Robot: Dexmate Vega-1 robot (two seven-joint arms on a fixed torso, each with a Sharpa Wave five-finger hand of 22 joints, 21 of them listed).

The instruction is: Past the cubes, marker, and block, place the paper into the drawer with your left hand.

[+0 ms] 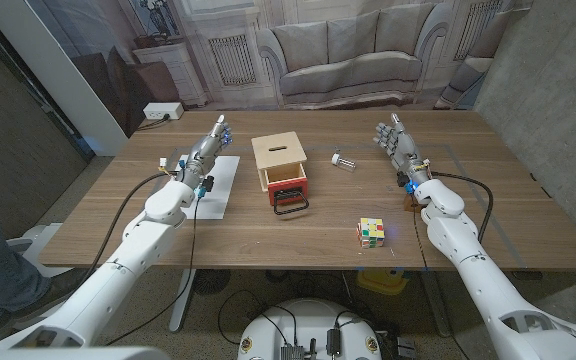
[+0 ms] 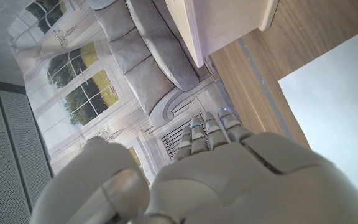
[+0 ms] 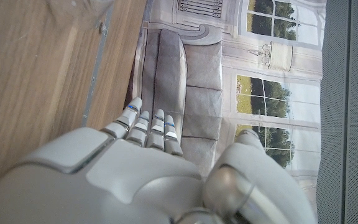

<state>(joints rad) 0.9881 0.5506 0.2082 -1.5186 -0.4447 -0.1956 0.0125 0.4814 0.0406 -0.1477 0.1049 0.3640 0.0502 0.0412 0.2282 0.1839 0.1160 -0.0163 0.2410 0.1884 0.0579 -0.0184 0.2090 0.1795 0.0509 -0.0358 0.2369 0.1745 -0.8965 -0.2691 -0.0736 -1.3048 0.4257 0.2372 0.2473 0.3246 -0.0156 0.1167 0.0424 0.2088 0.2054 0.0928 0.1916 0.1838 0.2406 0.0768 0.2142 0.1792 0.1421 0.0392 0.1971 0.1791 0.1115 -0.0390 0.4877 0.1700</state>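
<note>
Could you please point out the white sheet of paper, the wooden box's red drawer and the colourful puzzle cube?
white sheet of paper [image 1: 218, 185], head view, bare middle.
red drawer [image 1: 288, 190], head view, front edge.
colourful puzzle cube [image 1: 371, 232], head view, top face.

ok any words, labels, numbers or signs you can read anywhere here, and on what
None can be read in any view.
Wooden box: slot on top, no marking.
Red drawer: no label visible.
Paper: looks blank white.
Colour cube: coloured squares only, no text.
Small clear object: too small to tell.
White box on the floor behind the table: too blurred to read.
</note>
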